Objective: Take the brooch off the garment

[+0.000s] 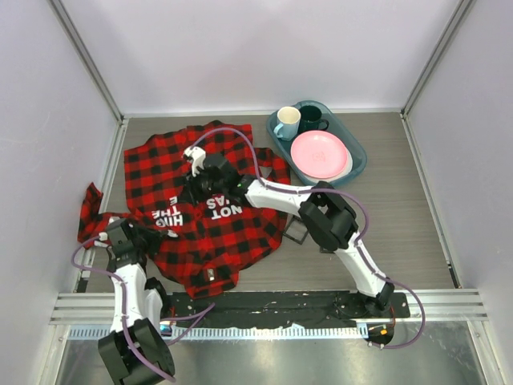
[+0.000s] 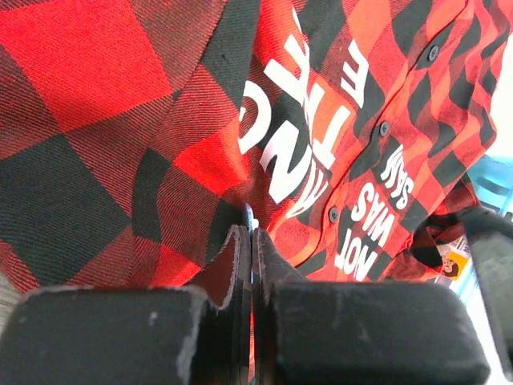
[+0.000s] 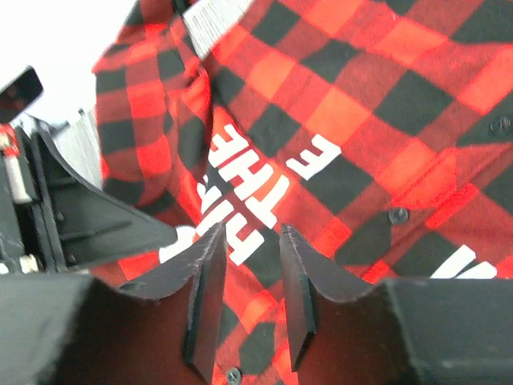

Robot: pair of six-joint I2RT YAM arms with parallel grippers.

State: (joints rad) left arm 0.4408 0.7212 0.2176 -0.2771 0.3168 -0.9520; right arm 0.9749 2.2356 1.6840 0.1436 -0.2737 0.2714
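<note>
Jaws of left gripper (image 2: 248, 228) pressed together, a thin white object nipped at the tips, on the shirt's left side. Right gripper (image 3: 250, 241) jaws stand a narrow gap apart, holding nothing, over the white lettering (image 3: 240, 164) mid-shirt. Shirt lies spread and rumpled on table (image 1: 401, 216), left of centre. Brooch: cannot pick it out in any view. Tray (image 1: 362, 164) sits at the back, just right of centre, near the shirt's right sleeve.
</note>
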